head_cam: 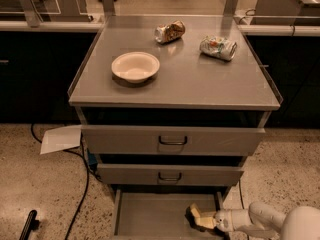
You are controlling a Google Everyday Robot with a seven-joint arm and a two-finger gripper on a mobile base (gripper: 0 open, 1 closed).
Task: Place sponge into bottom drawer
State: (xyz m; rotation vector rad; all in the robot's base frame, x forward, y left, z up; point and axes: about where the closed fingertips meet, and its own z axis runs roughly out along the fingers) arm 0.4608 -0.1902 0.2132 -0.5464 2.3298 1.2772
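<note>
The bottom drawer (150, 216) is pulled open at the foot of the grey cabinet, showing its flat grey floor. My gripper (201, 219) reaches in from the lower right, with its white wrist (235, 219) behind it, low over the drawer's right side. A pale yellow sponge (199, 217) is at the gripper's tip, held just above or on the drawer floor next to the right wall. A dark shadow lies beside it.
Two upper drawers with dark loop handles (172, 141) (170, 176) are slightly open above. On the cabinet top are a white bowl (135, 66), a crushed can (169, 31) and a second crushed can. A paper sheet (60, 139) and a black cable (80, 194) lie on the floor at left.
</note>
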